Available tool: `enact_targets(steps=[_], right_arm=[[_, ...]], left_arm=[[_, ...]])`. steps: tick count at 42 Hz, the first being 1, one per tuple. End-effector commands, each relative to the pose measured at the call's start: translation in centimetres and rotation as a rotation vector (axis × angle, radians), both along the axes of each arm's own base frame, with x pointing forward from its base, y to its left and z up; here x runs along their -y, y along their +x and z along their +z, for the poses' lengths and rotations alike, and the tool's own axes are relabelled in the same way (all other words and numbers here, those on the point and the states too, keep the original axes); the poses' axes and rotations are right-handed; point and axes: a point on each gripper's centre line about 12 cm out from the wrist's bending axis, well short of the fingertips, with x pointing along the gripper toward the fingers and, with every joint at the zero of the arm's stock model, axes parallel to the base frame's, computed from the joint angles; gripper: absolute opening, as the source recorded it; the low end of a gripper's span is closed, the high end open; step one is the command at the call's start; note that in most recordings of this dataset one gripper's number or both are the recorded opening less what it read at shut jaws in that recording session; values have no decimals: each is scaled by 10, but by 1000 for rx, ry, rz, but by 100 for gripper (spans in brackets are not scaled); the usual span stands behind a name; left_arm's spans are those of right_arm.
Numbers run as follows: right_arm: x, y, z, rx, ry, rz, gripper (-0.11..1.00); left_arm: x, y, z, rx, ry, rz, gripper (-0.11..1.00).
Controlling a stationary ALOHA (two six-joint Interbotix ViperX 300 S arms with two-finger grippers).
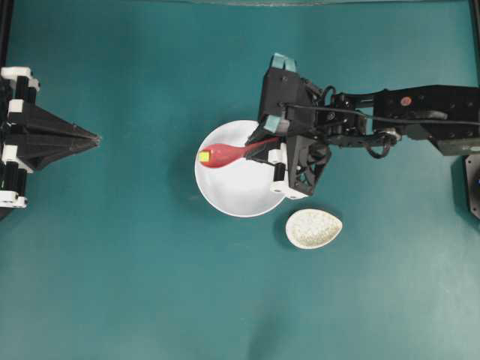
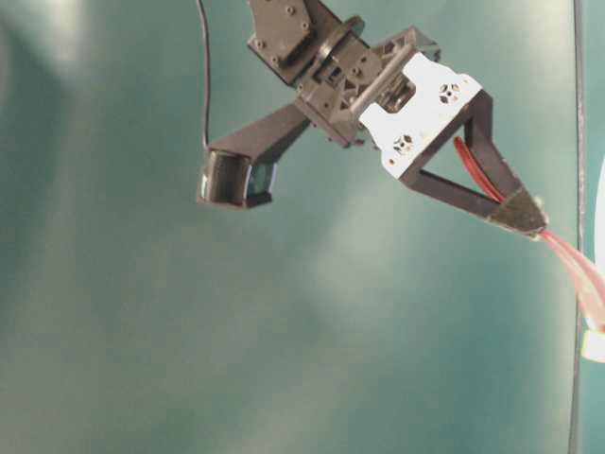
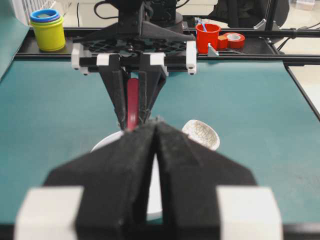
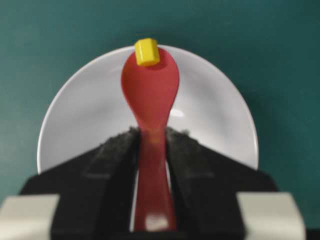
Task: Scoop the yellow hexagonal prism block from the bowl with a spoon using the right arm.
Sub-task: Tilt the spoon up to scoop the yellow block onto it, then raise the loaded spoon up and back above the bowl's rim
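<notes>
Overhead exterior view: our right gripper [image 1: 264, 148] pinches the spoon [image 1: 229, 154] above the bowl [image 1: 240, 191]; the yellow block [image 1: 204, 157] sits at the scoop's tip. Our left gripper [image 1: 96, 139] is pressed together.

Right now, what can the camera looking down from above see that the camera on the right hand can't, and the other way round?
Only the overhead view shows the small speckled dish beside the white bowl, the left hand shut and off to the side, and the whole right arm.

Only the right wrist view shows close up that the yellow block sits at the very tip of the scoop.

Both show the right hand shut on the red spoon over the bowl, with the block on the spoon.
</notes>
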Motion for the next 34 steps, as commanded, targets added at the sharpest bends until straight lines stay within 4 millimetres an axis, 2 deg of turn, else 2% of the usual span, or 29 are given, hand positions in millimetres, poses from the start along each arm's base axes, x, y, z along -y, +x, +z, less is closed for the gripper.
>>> enact_targets(steps=[1,10,20,27,34], right_arm=[[0,-3,21,91,-9,-7,25],[0,-18,39,286,-38,-29,25],[-2,-55,66,545,-27,-77,25],[-3,-75,71,587,-3,-91,25],[-4,-82,74,599,-1,-89,25]], left_arm=[[0,2,7,18,0,0,0],[0,2,7,17,0,0,0],[0,2,8,21,0,0,0],[0,2,8,23,0,0,0],[0,1,8,21,0,0,0]])
